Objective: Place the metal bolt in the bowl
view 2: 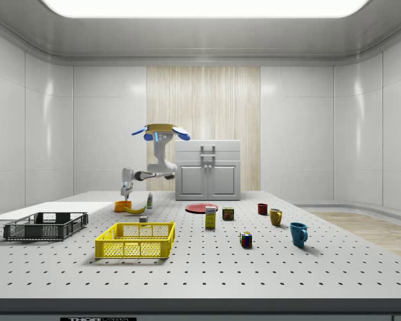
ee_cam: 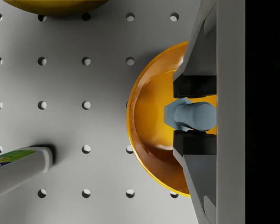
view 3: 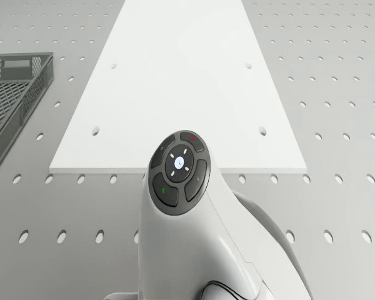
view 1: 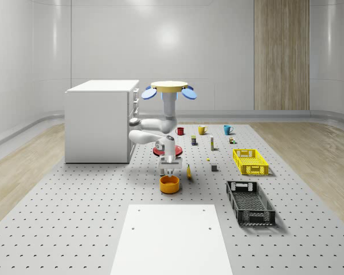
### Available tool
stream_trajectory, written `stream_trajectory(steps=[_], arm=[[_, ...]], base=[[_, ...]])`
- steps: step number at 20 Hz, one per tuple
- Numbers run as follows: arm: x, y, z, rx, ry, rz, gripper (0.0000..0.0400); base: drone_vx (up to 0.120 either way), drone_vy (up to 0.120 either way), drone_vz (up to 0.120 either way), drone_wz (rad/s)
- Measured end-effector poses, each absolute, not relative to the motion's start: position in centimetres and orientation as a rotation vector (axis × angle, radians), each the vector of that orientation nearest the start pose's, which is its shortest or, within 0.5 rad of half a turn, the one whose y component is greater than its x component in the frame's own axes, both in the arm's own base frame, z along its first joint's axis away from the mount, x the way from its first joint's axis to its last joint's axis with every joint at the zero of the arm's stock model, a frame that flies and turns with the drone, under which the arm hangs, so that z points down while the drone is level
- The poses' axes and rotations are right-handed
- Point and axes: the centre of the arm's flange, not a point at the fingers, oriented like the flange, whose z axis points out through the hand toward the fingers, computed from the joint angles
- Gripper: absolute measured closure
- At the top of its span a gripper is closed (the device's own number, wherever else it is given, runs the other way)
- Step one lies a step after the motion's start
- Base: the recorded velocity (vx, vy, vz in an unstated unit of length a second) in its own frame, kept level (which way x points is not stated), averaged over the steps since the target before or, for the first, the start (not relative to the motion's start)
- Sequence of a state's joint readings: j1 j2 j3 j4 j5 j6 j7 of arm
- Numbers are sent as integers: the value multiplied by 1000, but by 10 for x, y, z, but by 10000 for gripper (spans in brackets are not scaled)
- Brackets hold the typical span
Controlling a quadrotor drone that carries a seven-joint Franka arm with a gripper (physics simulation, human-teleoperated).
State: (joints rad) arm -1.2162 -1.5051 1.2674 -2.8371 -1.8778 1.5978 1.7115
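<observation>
My gripper (ee_cam: pixel 196 113) is shut on the grey metal bolt (ee_cam: pixel 189 115), whose hex head pokes out between the black pads (ee_cam: pixel 191 87). Directly below it sits the orange bowl (ee_cam: pixel 151 121), so the bolt hangs over the bowl's inside. In the whole-scene view the gripper (view 1: pixel 169 171) points down just above the orange bowl (view 1: pixel 169 184). The drone (view 1: pixel 169 89) hovers over the table behind the bowl, near the white cabinet (view 1: pixel 99 120). From the side, the gripper (view 2: pixel 125 194) hangs above the bowl (view 2: pixel 123 206).
A banana (view 1: pixel 189 171) lies right of the bowl and a red plate (view 1: pixel 159 150) behind it. A yellow crate (view 1: pixel 250 161) and a black crate (view 1: pixel 250 201) stand to the right. Mugs (view 1: pixel 202 130) line the back. A white sheet (view 3: pixel 175 87) lies in front.
</observation>
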Motion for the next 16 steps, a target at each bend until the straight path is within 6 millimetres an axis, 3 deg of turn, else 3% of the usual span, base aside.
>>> stream_trajectory(steps=[4, 5, 7, 9, 12, 16], arm=[[311, -8, 521, 1, -2, 786, 300], [311, -8, 521, 1, -2, 786, 276], [311, -8, 521, 1, -2, 786, 168], [311, -8, 521, 1, -2, 786, 102], [311, -8, 521, 1, -2, 786, 48], [311, -8, 521, 1, -2, 786, 18]], base=[[120, 0, -20, 0], [40, 0, 0, 0], [0, 0, 0, 0], [0, 0, 0, 0], [0, 0, 0, 0], [0, 0, 0, 0]])
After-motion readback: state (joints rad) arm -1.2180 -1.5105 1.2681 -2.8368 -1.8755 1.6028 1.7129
